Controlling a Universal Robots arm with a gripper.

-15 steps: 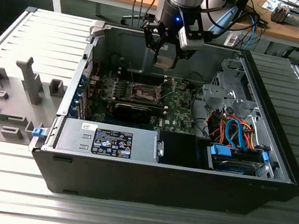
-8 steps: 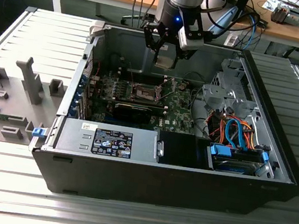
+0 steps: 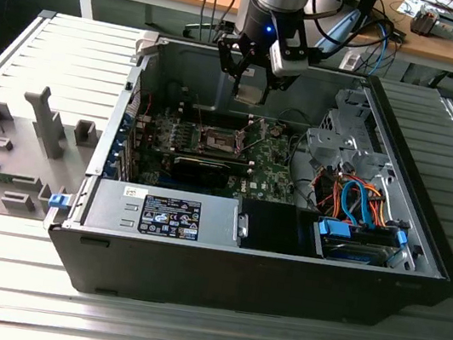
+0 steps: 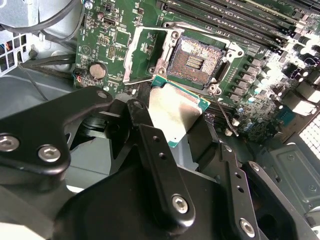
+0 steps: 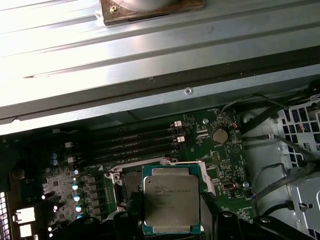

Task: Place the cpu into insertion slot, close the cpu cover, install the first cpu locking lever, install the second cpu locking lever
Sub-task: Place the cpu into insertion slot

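My gripper (image 3: 251, 83) hangs over the open computer case, shut on the cpu (image 3: 250, 93), a flat square chip with a silver-grey top. In both wrist views the cpu (image 4: 172, 112) (image 5: 171, 205) sits between the black fingers (image 4: 160, 160), lifted off the board. Below it on the green motherboard (image 3: 274, 167) lies the insertion slot (image 3: 220, 140) (image 4: 195, 60), dark, uncovered, with nothing in it. The cpu cover (image 4: 142, 52), a silver frame plate, stands swung open beside the slot. A thin wire lever (image 4: 225, 112) sticks out next to the slot.
Case walls ring the board. A power supply (image 3: 172, 213) lies along the near side, and a drive cage (image 3: 344, 137) with orange and blue cables (image 3: 360, 200) is at the exterior view's right. Memory slots (image 5: 135, 142) run beside the socket. A grey fixture tray (image 3: 15, 145) lies outside the case.
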